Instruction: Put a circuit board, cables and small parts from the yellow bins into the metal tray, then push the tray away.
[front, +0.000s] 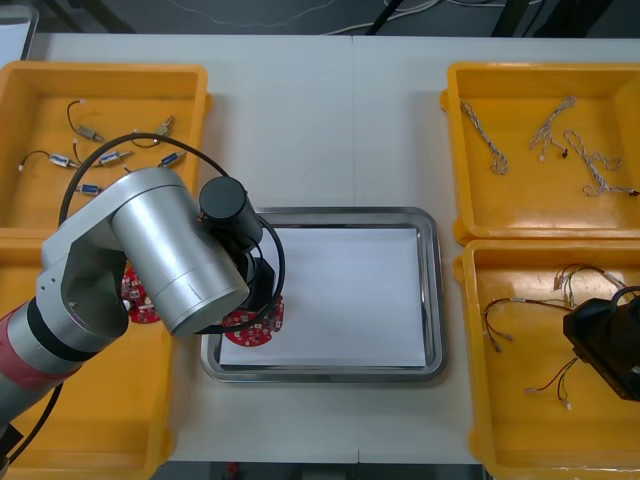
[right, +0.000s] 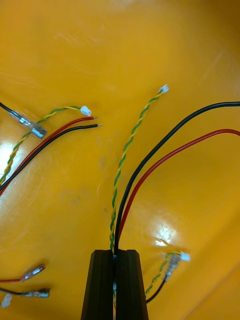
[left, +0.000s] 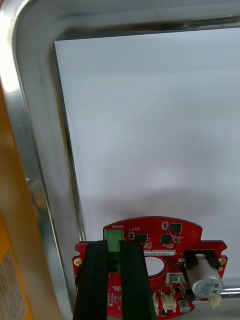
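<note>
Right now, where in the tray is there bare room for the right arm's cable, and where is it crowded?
Bare: the tray floor, white, from the middle to the right and far rims. Crowded: the near-left corner, where the left gripper holds the red circuit board. The right gripper grips the cable over the right near bin.

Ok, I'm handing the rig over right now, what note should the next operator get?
Left pincer: shut on the round red circuit board, at the near-left corner of the shiny metal tray with the white inside.
Right pincer: shut on a red, black and twisted yellow-green cable bundle, low in the near right yellow plastic bin.
Done: both grasps made.
Left: release the board in the tray, carry the cable bundle over, add the other items, push the tray away.
</note>
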